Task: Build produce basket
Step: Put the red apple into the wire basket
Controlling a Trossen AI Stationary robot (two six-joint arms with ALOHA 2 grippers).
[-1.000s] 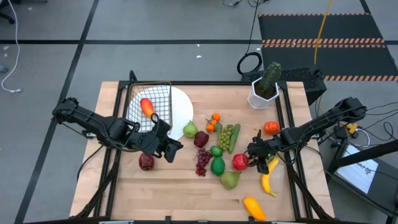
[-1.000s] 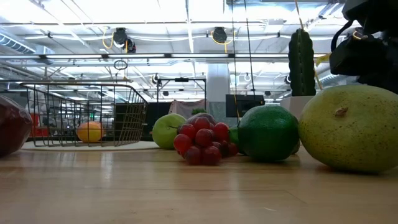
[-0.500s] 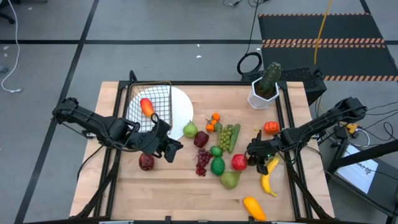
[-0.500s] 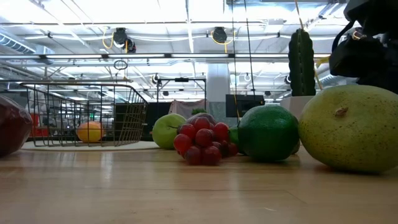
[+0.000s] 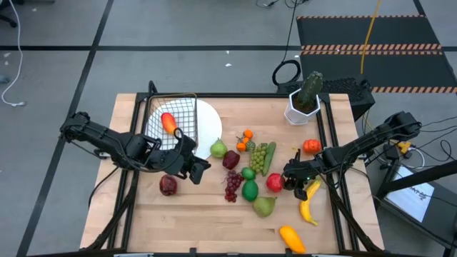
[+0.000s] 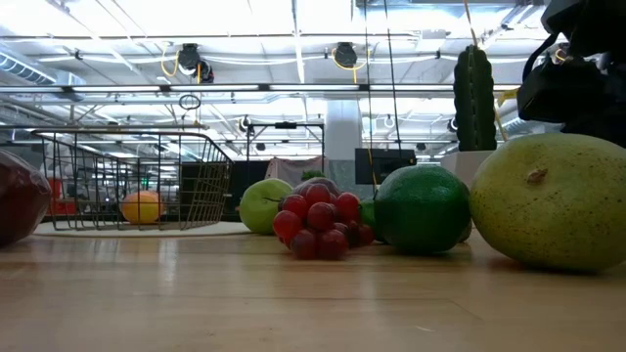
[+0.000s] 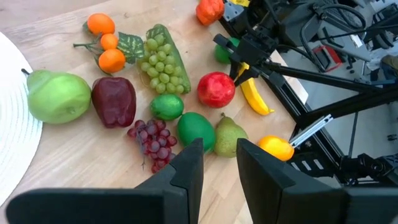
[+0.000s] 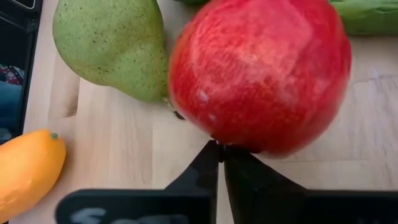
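The wire basket (image 5: 175, 118) stands at the far left, partly on a white plate (image 5: 211, 121), with an orange-red fruit (image 5: 168, 122) inside. The produce lies in a loose heap mid-table: a red apple (image 5: 275, 184), a green pear (image 5: 264, 205), a lime (image 5: 250, 190), red grapes (image 5: 233, 184) and green grapes (image 5: 258, 155). My right gripper (image 5: 289, 178) is shut, low at the red apple's right side. My left gripper (image 5: 200, 170) hangs open above the table between a dark red apple (image 5: 168, 185) and the heap, with nothing between its fingers (image 7: 189, 165). My right gripper has its shut fingertips (image 8: 211, 155) against the lower part of the red apple's side (image 8: 249, 143), coming slanting down from the table's right. The apple rests on the table. Nothing is pinched between the tips.
A white pot with a green cactus (image 5: 303, 103) stands at the far right. A banana (image 5: 308, 203) and a yellow-orange fruit (image 5: 291, 238) lie near the right front, and an orange-red fruit (image 5: 311, 146) lies behind my right gripper. Bare wood shows along the near left edge.
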